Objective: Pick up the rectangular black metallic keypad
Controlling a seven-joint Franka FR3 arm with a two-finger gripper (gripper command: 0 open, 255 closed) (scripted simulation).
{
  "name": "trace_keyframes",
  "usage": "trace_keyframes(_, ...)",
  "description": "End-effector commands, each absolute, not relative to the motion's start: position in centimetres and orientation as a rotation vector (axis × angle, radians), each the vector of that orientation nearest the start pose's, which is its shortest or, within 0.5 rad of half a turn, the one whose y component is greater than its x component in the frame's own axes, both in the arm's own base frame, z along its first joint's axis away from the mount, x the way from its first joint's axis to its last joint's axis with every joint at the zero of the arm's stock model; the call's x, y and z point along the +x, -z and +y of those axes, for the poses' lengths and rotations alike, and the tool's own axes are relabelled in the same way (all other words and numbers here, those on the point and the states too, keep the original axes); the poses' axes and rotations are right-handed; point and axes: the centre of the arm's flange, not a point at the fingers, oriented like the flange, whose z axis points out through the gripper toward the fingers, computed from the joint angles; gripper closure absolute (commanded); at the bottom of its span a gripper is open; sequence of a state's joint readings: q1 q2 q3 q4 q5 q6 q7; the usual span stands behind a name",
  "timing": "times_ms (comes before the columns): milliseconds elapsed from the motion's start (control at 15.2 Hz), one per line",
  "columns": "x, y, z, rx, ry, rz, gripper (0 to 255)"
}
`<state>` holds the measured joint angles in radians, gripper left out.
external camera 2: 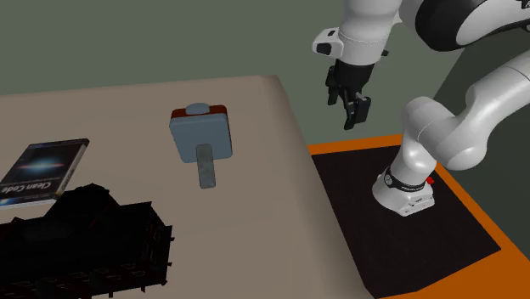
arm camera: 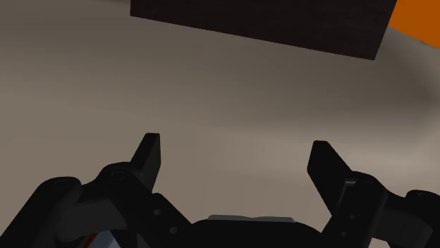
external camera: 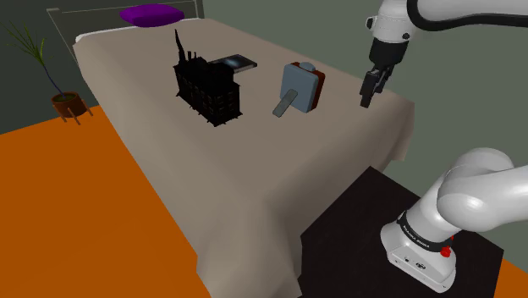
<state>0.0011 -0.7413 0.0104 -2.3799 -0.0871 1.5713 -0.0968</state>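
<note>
Gripper (external camera: 369,96) hangs over bed (external camera: 254,178) corner nearest stand, fingers spread wide, empty (readied for grasp, I'd guess). Black keypad (external camera: 207,91) sits mid-bed, right by Clean Code book (external camera 2: 44,168), well apart from blue-grey box (external camera: 300,87); long reach ahead.

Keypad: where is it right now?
In the shoulder view the black keypad stands on the beige cover, left of the grey-blue box, beside the book; the open gripper hovers far right.
</note>
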Motion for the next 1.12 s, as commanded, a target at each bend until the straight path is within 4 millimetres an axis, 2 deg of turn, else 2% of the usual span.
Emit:
trace_keyframes(0, 31.7, -56.6, -0.5, -3.226, -0.116, -0.175, 0)
trace_keyframes(528, 40.5, -52.7, -4.4, -3.257, -0.273, -0.678, 0)
trace_keyframes(1056, 49.7, -48.1, -5.9, -3.193, -0.433, -1.198, 0)
